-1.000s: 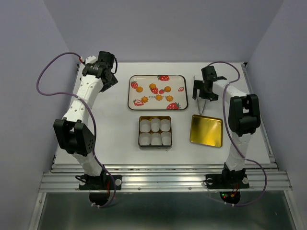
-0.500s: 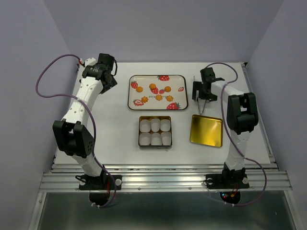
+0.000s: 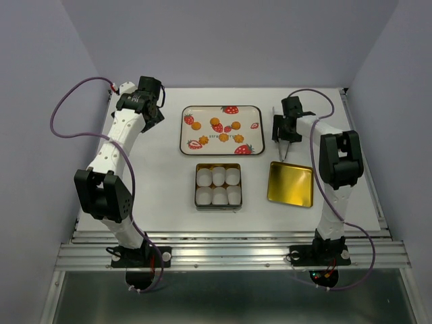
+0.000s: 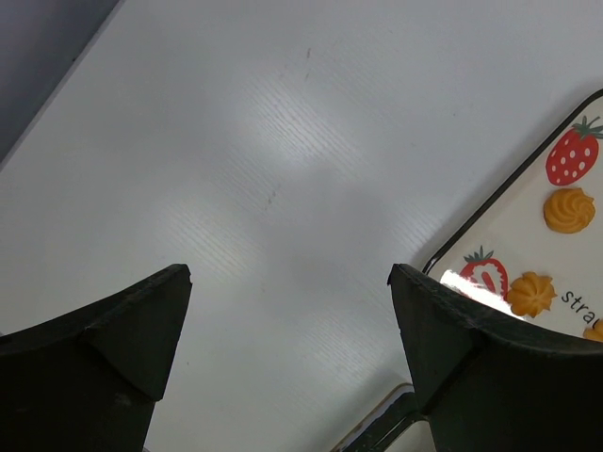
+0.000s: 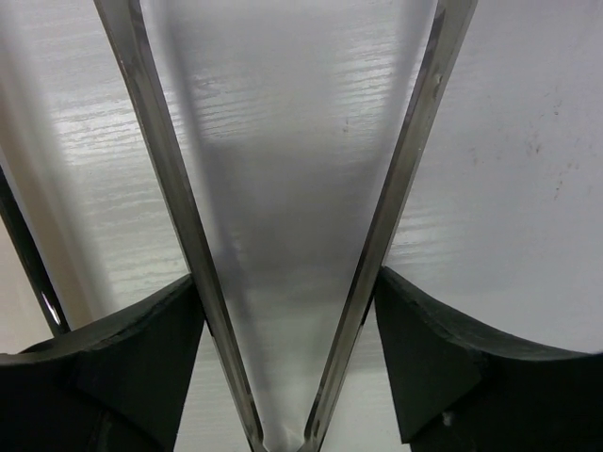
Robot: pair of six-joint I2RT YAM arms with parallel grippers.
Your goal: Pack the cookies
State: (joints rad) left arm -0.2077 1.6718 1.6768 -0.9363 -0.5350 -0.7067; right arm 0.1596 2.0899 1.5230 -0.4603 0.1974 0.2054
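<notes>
Nearest the arm bases on the white table, a square tin holds six white paper cups, with a gold lid lying flat just to its right. Beyond the lid, the right claw is closed on a pair of metal tongs, its black fingers pressing from outside on the two arms, which spread in a V over bare table. Farther back, all six cookies lie on a strawberry-printed tray behind the tin, apart from both claws. Left of the tray's far corner, the left claw hangs over the table with its fingers wide apart and nothing between them.
</notes>
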